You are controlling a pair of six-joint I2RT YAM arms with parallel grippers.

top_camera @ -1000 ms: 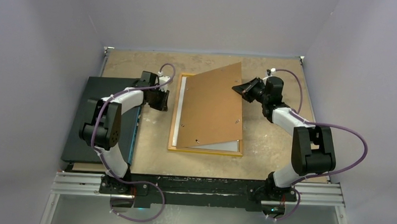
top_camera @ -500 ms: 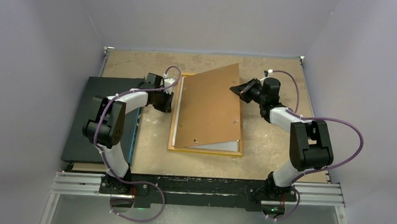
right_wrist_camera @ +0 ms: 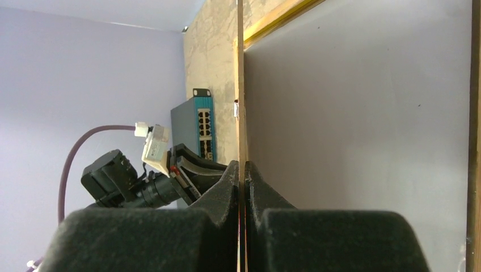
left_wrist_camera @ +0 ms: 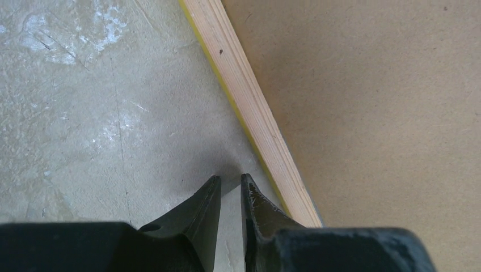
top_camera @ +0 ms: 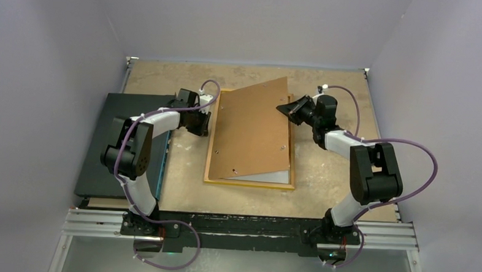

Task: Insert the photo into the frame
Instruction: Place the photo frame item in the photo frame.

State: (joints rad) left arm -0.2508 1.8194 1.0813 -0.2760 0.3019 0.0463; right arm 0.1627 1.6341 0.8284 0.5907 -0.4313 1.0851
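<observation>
Now, over your flat-lying frame (top_camera: 249, 184), the backing board (top_camera: 251, 130) has swung squarer, leaving only a white strip of the photo (top_camera: 275, 176) showing inside. Your right gripper (right_wrist_camera: 242, 167) pinches the board's edge; your left gripper (left_wrist_camera: 230, 180), narrowed and empty, waits beside the left rail.

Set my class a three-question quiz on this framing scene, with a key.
1. What white sheet lies in the frame under the board?
2. The right gripper is shut on: A nothing, B board, C frame.
3. True or false: the left gripper holds nothing.
Key: 1 photo; 2 B; 3 true.
</observation>
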